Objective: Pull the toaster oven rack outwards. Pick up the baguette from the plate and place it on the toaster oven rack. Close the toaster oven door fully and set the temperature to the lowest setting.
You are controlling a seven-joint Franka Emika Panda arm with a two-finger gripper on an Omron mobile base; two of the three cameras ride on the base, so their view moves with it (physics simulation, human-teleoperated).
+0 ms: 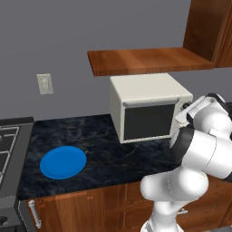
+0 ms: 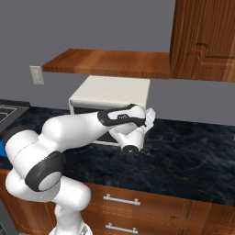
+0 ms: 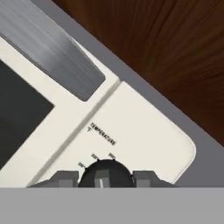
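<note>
The cream-white toaster oven (image 1: 145,97) stands on the counter under a shelf, with its toaster oven door (image 1: 149,121) closed upright. In the hand view, my gripper (image 3: 106,179) sits on the dark temperature knob (image 3: 106,168), with a fingertip (image 3: 65,178) on each side of it. The door's grey bar handle (image 3: 48,48) runs above the dark glass (image 3: 17,113). Over to the left, the blue plate (image 1: 63,161) lies bare on the counter. Behind the closed door, the toaster oven rack and the baguette are hidden.
A wooden shelf (image 1: 145,61) hangs just above the oven. A stove (image 1: 9,145) borders the counter on the left, and a wall outlet (image 1: 45,84) sits above it. A tall wooden cabinet (image 2: 204,36) hangs at the right over dark counter (image 2: 193,151).
</note>
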